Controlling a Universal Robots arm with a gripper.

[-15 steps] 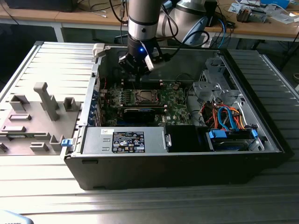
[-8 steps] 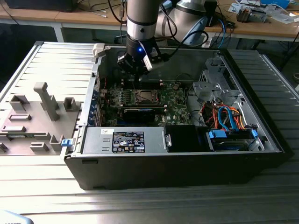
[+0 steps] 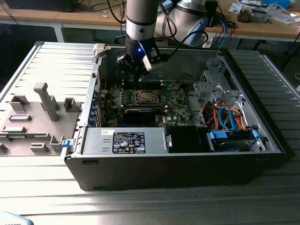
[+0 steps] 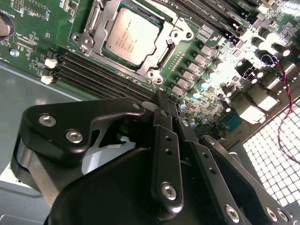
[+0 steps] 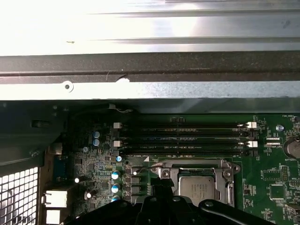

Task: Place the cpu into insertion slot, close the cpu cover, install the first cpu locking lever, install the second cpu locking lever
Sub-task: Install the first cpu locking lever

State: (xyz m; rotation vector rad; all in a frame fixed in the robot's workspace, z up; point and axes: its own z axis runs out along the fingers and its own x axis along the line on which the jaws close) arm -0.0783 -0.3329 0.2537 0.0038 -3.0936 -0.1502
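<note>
Cpu (image 4: pixel 131 36), one, silvery-tan square top, sits in the insertion slot (image 4: pixel 161 56) just beyond the fingers (image 4: pixel 161 105), framed by one silver cpu cover (image 4: pixel 93 21). Fingers pinched narrow, holding nothing. Four black memory slots (image 5: pixel 183 138) alongside.

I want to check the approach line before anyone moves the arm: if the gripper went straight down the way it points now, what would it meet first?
Probably the motherboard beside the cpu cover, not the cpu itself. In the second wrist view the gripper points at the long black slots next to the socket, though depth is hard to judge.
</note>
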